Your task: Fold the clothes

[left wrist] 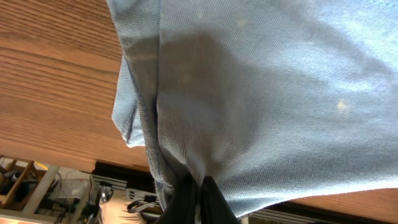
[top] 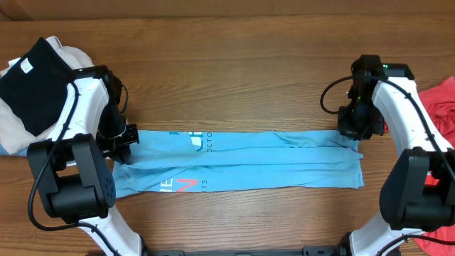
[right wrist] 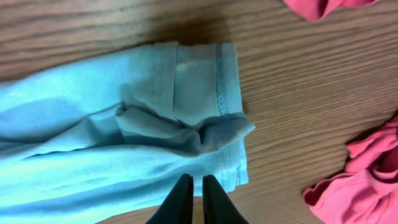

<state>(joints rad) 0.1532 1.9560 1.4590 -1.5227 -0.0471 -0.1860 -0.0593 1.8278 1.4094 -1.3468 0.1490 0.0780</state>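
Note:
The sky-blue T-shirt [top: 242,160] lies folded into a long narrow strip across the table, with white and red lettering near its left end. My left gripper [top: 124,142] is shut on that left end; in the left wrist view the cloth [left wrist: 261,93] is pinched between the black fingertips [left wrist: 198,186] and hangs lifted. At the strip's right end my right gripper [top: 353,135] hovers over the hem. Its jaws [right wrist: 198,183] stand a slit apart with nothing between them, above the rumpled blue hem [right wrist: 186,118]. The coral-red T-shirt [top: 441,107] lies bunched at the right table edge.
A heap of black and cream garments [top: 35,85] sits at the far left. Coral cloth [right wrist: 360,180] lies close to the right of the blue hem, and more of it shows at the top [right wrist: 323,6]. Bare wood [top: 234,78] stretches behind the strip.

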